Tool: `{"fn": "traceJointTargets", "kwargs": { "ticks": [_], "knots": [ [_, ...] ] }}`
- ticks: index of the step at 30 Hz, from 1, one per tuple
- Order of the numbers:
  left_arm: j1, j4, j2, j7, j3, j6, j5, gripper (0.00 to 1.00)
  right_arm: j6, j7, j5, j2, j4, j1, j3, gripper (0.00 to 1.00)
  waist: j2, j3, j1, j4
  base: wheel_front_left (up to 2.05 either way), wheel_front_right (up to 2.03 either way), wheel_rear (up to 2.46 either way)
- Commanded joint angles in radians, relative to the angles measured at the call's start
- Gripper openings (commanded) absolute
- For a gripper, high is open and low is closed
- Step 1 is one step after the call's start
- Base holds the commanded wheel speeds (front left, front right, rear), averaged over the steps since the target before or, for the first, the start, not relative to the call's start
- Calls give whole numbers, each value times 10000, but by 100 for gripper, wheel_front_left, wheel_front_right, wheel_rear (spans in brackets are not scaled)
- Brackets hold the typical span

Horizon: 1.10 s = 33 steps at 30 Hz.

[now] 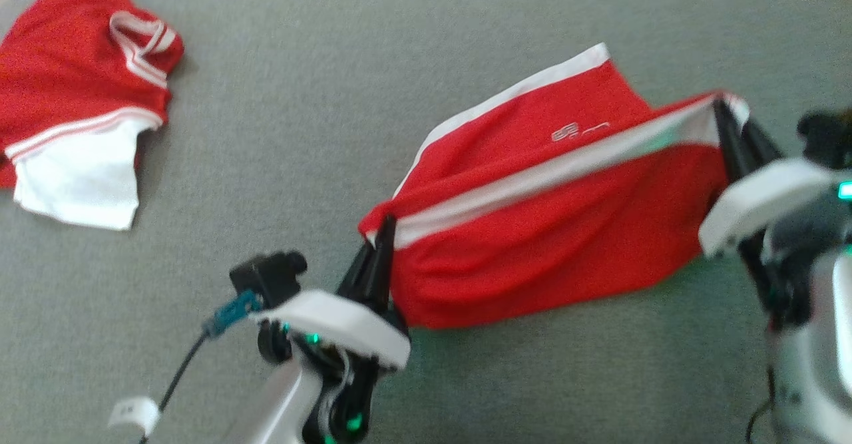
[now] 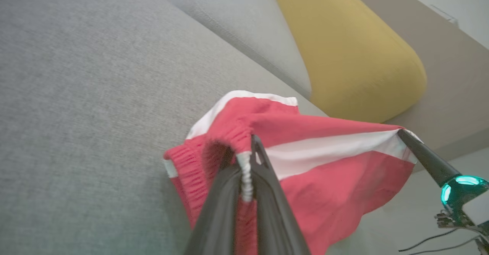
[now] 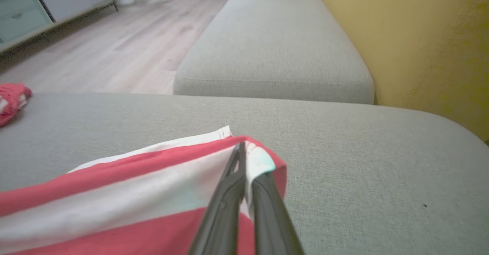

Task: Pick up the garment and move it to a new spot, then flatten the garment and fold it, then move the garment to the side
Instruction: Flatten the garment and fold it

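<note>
holds the red garment (image 1: 532,231) taut, low over the grey cushion (image 1: 319,131): left gripper (image 1: 381,237) closed tight on the waistband end, right gripper (image 1: 729,124) closed tight on the striped corner. looks mid-move; flattening, folding and setting aside yet to come.

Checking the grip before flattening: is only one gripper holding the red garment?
No, the left gripper and right gripper each have jaws shut on an opposite end of the garment.

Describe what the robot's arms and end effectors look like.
The left end effector has two long dark fingers, a white shell with green lights, a black camera block and a black cable with a teal plug. The right end effector matches, with a pale grey forearm.
</note>
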State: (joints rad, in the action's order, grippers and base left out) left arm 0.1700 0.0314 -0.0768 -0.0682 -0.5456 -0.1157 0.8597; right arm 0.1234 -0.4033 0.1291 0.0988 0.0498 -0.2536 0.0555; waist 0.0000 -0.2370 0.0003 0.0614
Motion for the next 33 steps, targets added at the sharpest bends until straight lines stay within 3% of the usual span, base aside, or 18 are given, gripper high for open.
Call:
{"fn": "traceJointTargets", "kwargs": {
  "ticks": [1,6,14,15,16,17,18,19,20,25,33],
  "knots": [
    [770,108,121,197,428,-42,101,0,73,-134,56,368,-239,-1034,-341,0,0,-781,-3,532,0,0,0],
    [2015,1261,236,621,443,-167,433,0,73,-350,260,1019,-1933,-2859,-910,0,0,-1434,-3,915,0,0,0],
    [3041,2064,262,1210,-169,-440,1107,0,73,-185,387,1397,-3895,-4656,-1595,0,0,-1916,-3,1151,0,0,0],
    [3148,2136,262,1301,-265,-518,1225,0,73,-120,389,1432,-4131,-4840,-1655,5,0,-1954,-3,1171,0,0,0],
    [3255,2201,263,1393,-363,-588,1319,0,73,-63,400,1450,-4357,-5003,-1695,27,0,-1993,-3,1191,0,0,0],
    [3353,2261,263,1478,-462,-640,1397,7,73,30,380,1477,-4557,-5154,-1743,91,0,-2017,-3,1204,0,0,0],
    [3444,2297,263,1584,-565,-671,1436,38,73,144,354,1498,-4743,-5288,-1776,100,0,-2034,-3,1215,0,0,0],
    [3526,2333,263,1696,-685,-700,1384,83,73,260,345,1501,-4916,-5398,-1794,100,0,-2043,-3,1223,0,0,0],
    [3587,2372,264,1779,-803,-733,1280,100,73,371,340,1493,-5076,-5489,-1801,100,0,-2041,-3,1223,0,0,0],
    [3468,2097,5,2062,-1155,-878,724,100,73,683,526,1462,-5584,-5711,-1942,100,0,-1907,-3,1148,0,0,0],
    [2393,674,-1427,1707,-1621,-1522,-49,100,73,624,1261,2178,-5547,-5165,-2552,100,0,-1280,-3,1088,0,0,0]
  ]
}}
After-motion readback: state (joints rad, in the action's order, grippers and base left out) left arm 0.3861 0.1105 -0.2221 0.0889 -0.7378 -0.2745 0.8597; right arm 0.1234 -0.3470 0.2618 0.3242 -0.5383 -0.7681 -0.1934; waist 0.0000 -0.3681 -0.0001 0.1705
